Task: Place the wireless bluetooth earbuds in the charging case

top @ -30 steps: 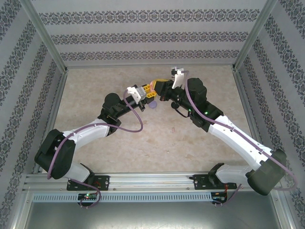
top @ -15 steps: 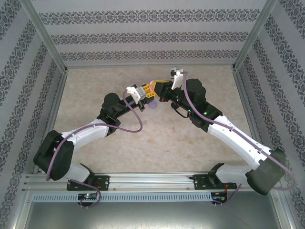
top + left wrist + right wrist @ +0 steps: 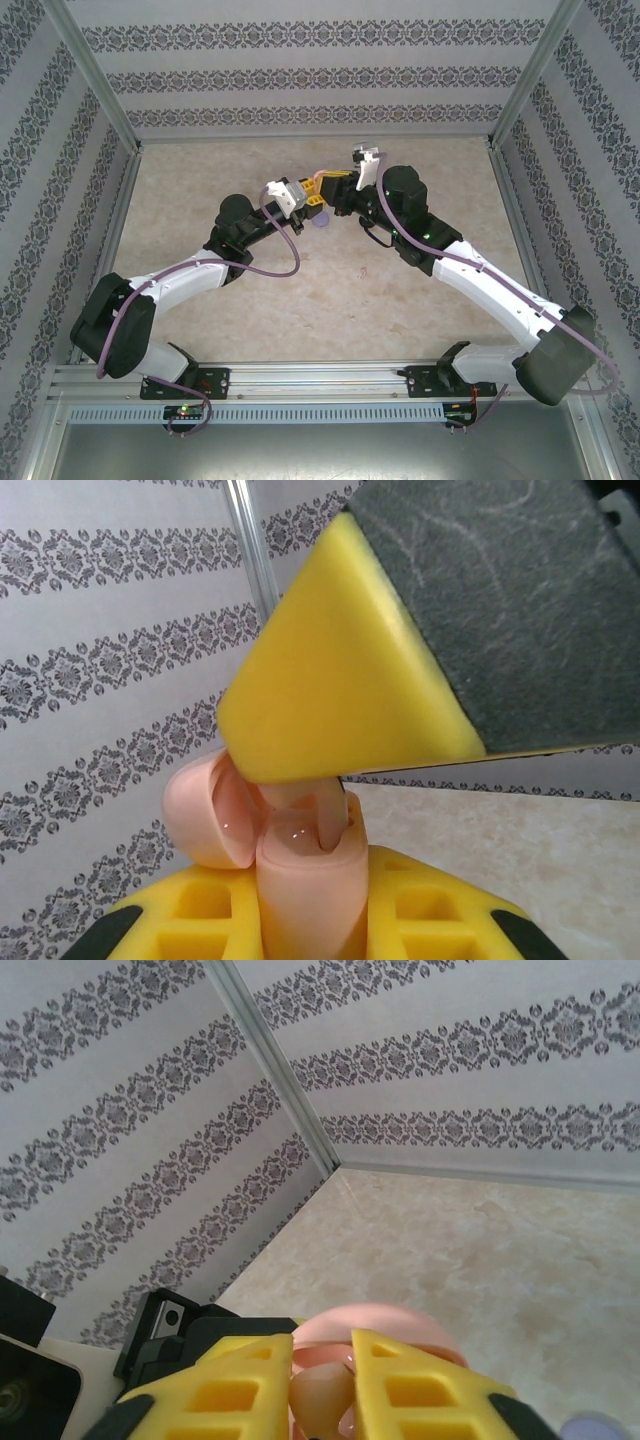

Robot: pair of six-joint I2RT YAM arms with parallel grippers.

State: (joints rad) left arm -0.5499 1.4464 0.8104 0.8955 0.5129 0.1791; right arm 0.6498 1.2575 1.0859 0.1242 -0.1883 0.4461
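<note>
Where the two arms meet over the mottled beige table (image 3: 300, 300), my left gripper (image 3: 310, 925) has its jaws pressed onto the pale pink charging case (image 3: 305, 880); the case is a smooth, glossy, rounded shell, clamped between yellow plastic fingers (image 3: 160, 915) moulded with square recesses; its domed lid (image 3: 200, 815) hangs open on the left. A pale pink earbud (image 3: 328, 820), small and slick, stands in the mouth of the case; just above it looms a blunt yellow wedge, one finger of the right gripper (image 3: 320, 1400), faced with a dark grey, scuffed pad (image 3: 520, 600). From the right wrist I see that gripper's two yellow fingers standing a narrow way apart with the earbud between their tips; whether they pinch it or merely flank it I cannot tell; the round pink case rises just behind them. From above, both grippers are held up off the table, tip to tip; a small rounded purple thing (image 3: 322, 222) lies on the surface just beside them, too small to make out. Matte wallpaper (image 3: 450, 1040) with dark floral bands lines the walls.
</note>
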